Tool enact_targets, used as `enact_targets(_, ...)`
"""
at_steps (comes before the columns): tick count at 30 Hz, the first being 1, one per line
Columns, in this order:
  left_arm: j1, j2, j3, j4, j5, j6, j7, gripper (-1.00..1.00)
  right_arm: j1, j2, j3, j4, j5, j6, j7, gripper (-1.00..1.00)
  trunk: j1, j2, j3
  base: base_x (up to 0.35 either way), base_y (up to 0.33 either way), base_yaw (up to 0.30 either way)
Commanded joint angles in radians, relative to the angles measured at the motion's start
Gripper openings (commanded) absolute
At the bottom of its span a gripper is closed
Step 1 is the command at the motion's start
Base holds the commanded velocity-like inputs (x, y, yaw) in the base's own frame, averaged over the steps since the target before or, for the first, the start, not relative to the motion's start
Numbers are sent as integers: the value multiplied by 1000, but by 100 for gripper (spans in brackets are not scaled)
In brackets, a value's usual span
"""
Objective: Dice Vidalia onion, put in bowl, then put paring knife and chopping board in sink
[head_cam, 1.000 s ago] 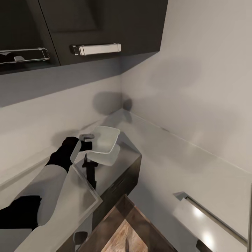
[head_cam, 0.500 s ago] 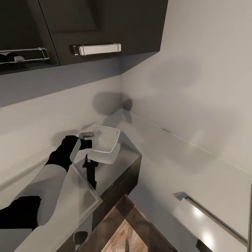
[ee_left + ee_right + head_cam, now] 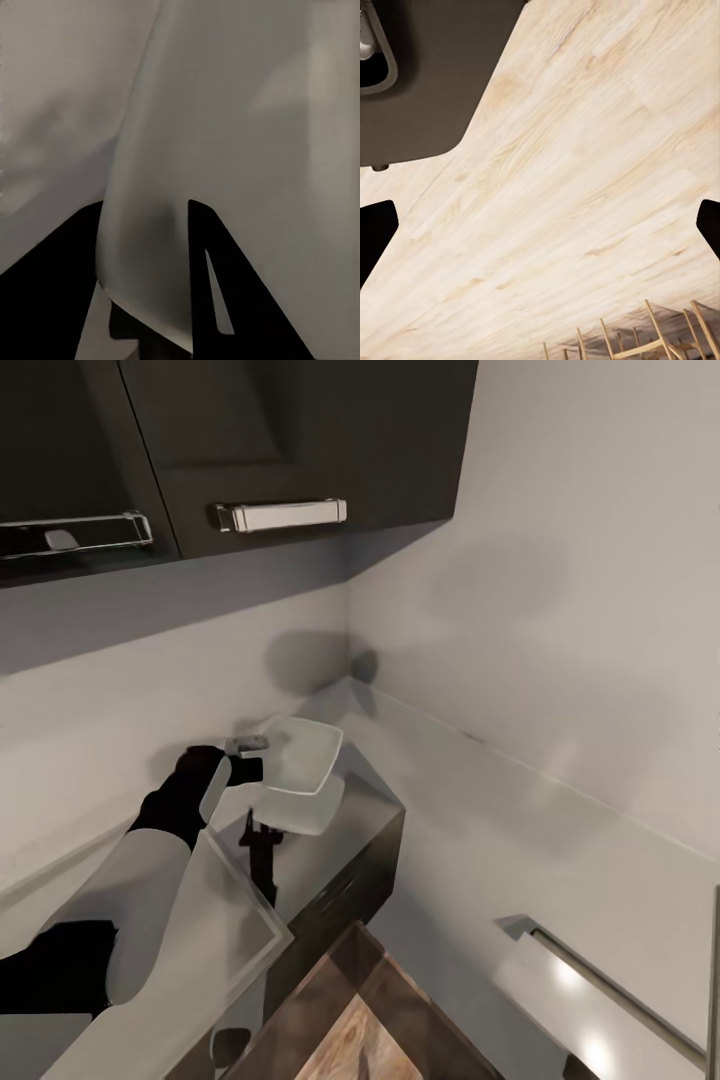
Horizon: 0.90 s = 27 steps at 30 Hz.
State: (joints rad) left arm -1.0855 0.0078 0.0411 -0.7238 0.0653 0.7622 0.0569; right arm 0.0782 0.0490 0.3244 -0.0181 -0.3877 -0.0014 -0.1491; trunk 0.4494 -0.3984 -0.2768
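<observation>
— Where's the bowl (image 3: 298,760) now?

— Left of centre in the head view, white and squarish; it's tilted, with its reflection just under it on the grey counter (image 3: 360,815); whether its low edge touches the counter I cannot tell; the counter carries on close by, with the dark wall cabinet reflected in it.

— And the left tool (image 3: 245,757)?

— Right at the bowl's near rim, at the end of the black wrist; in the left wrist view the two dark fingers (image 3: 225,292) stand either side of the pale bowl wall (image 3: 225,135), closed in on it, so it has the bowl by the rim.

— The right tool?

— In the right wrist view its dark fingertips (image 3: 375,236) sit at the far sides of the frame, spread wide with nothing between them; beyond is light wood floor (image 3: 585,165) and a dark rounded shape in the upper left.

— Anything else?

— Dark wall cabinets (image 3: 300,430) along the top with a chrome handle (image 3: 280,514); pale wall behind; a strip of wood floor at the bottom centre of the head view.
</observation>
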Motion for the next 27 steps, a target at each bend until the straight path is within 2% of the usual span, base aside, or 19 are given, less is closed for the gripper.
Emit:
enact_targets(1,-1,0,0,-3,8,5,6,-100,0,0,8,-2,-10,0,-4,100,1,-2,0,0,0,0)
enact_targets(17,-1,0,0,-28,8,11,7,-100,1,-1,8,-3,-10,-2,-4,100,1,-2,25,-7,0,0)
enact_targets(27,-1,0,3,-47,8,12,9,-100,0,0,7,-4,-10,-2,-4,100,1,-2,41,-280,0,0)
